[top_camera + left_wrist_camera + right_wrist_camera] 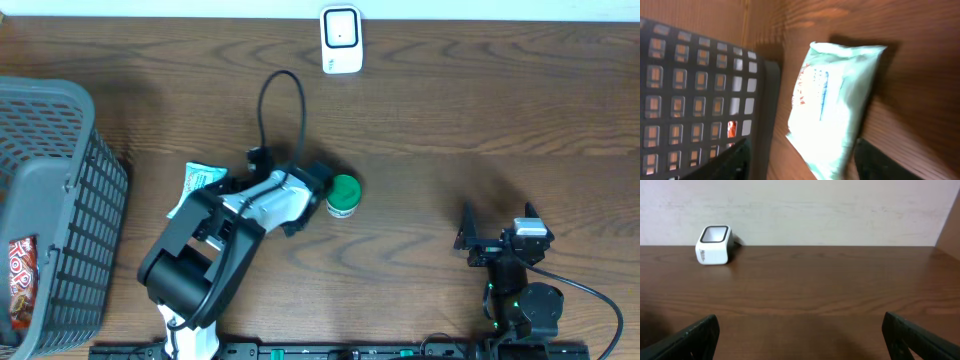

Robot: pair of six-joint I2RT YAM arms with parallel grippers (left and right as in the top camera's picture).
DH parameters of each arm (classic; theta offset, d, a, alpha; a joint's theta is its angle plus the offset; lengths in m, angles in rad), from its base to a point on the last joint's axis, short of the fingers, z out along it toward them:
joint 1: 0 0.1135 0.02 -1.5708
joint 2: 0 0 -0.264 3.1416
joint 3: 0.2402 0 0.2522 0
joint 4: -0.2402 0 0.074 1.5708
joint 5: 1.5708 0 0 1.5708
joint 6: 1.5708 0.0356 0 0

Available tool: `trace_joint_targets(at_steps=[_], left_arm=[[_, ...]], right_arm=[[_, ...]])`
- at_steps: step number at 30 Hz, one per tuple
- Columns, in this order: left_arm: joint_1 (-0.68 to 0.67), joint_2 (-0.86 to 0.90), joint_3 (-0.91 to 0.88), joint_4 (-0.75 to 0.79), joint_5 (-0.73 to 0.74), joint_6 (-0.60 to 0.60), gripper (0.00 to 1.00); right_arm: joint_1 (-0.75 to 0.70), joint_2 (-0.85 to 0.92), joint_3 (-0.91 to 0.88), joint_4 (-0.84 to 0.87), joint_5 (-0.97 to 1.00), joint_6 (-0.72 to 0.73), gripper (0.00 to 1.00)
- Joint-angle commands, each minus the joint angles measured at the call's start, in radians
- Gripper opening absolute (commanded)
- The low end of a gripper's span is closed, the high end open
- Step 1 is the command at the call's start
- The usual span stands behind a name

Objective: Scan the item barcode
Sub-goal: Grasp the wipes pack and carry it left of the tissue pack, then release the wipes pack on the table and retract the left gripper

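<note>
The item, a mint-green and white soft packet (835, 105), lies flat on the wooden table beside the basket; from overhead the packet (193, 182) peeks out from under my left arm. My left gripper (802, 162) is open, its two dark fingers standing either side of the packet's near end without pinching it. The white barcode scanner (341, 38) stands at the table's far edge, also visible from the right wrist as the scanner (714, 245). My right gripper (800, 335) is open and empty, raised over bare wood at the front right, shown overhead as the right gripper (497, 238).
A grey mesh basket (55, 130) fills the left side, with a red package (22, 280) inside; its wall (695, 90) stands close to the packet. A small green-lidded jar (343, 196) sits just right of my left arm. A black cable (280, 100) loops behind it.
</note>
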Motion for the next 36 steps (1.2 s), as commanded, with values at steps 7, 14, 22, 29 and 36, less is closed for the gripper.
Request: trace_joint_targets(at_steps=[7,14,22,29,36], left_arm=[[-0.055,-0.076,0.037,-0.028,-0.038,-0.025,0.82],[-0.023,-0.343,0.053,-0.068,-0.032,-0.030,0.82],[0.125,-0.825,0.084,-0.040,0.082,0.122,0.82],[0.297,-1.106,0.303,0.051,0.082,0.214,0.83],[0.578,-1.154,0.397,0.089,0.082,0.229,0.83]], right_arm=[[-0.002,-0.002,-0.002,-0.004,0.003,0.010,0.99],[-0.002,-0.002,-0.002,-0.004,0.003,0.010,0.99],[-0.002,-0.002,-0.002,-0.004,0.003,0.010,0.99],[-0.002,-0.002,-0.002,-0.004,0.003,0.010,0.99],[-0.002,-0.002,-0.002,-0.004,0.003,0.010,0.99]])
